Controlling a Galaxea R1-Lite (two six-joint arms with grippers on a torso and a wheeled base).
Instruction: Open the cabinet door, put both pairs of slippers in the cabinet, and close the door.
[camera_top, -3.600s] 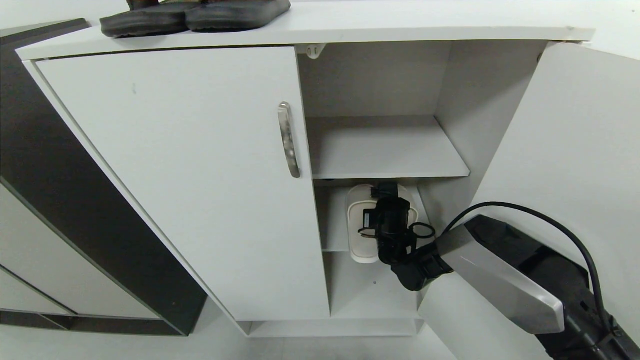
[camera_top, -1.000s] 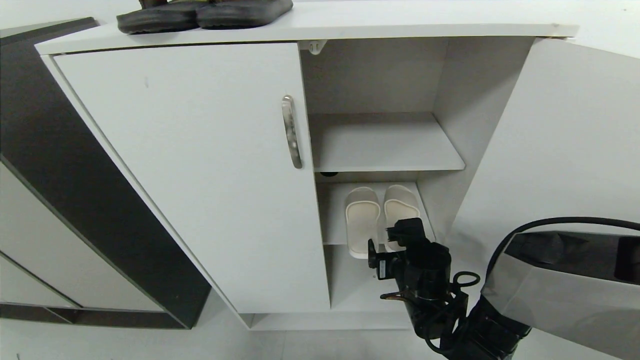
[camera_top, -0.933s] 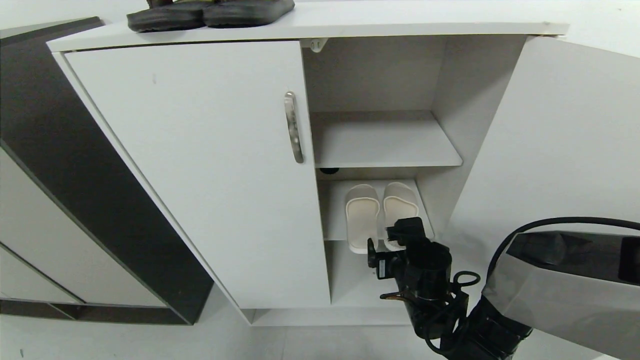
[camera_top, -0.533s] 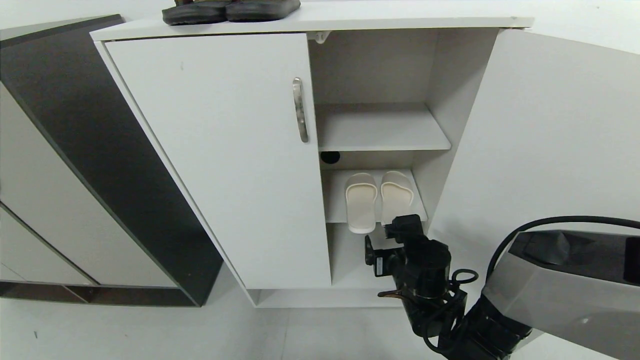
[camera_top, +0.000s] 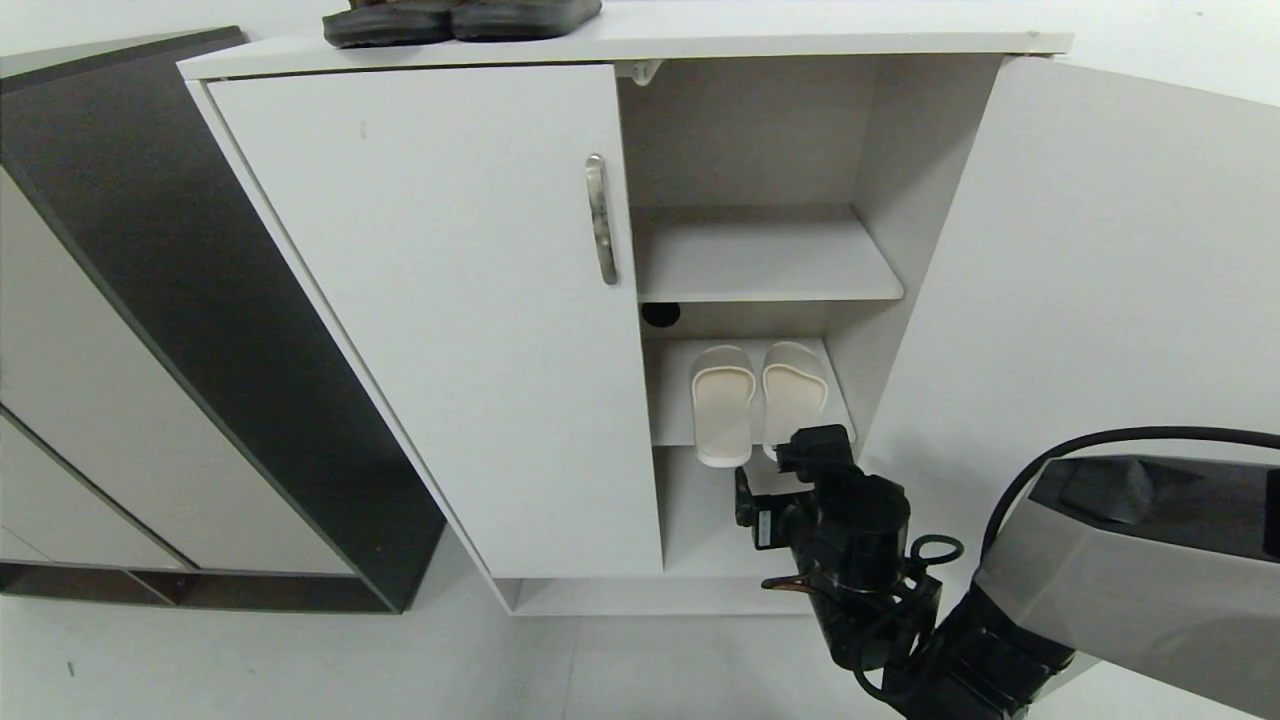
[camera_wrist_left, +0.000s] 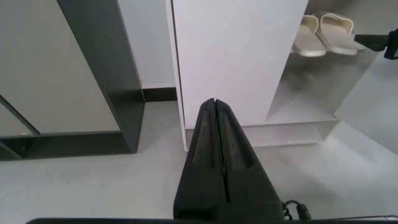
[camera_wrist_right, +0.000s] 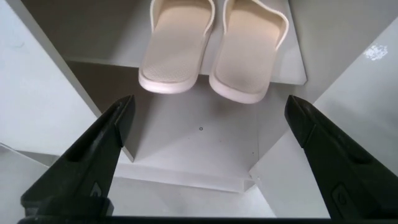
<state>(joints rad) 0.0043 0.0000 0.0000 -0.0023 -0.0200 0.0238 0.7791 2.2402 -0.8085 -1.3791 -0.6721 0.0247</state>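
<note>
Cream slippers (camera_top: 722, 405) shelved; right gripper (camera_top: 785, 478) held wide, empty.
Heels overhanging the shelf (camera_top: 668, 395) edge could be struck when the cabinet door (camera_top: 1080, 280) is closed.

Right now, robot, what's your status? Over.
Right gripper open, empty, before the cabinet. Left gripper shut, empty. White slippers shelved inside; black slippers on cabinet top. Door open, right arm blocking.

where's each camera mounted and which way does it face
Head view: on the head, facing forward and down at the cabinet; right gripper at lower right.
Left wrist view: on that wrist, facing the closed door and floor past the shut left gripper.
Right wrist view: on that wrist, facing the white slippers between its open jaws.
All three show the white slippers.
</note>
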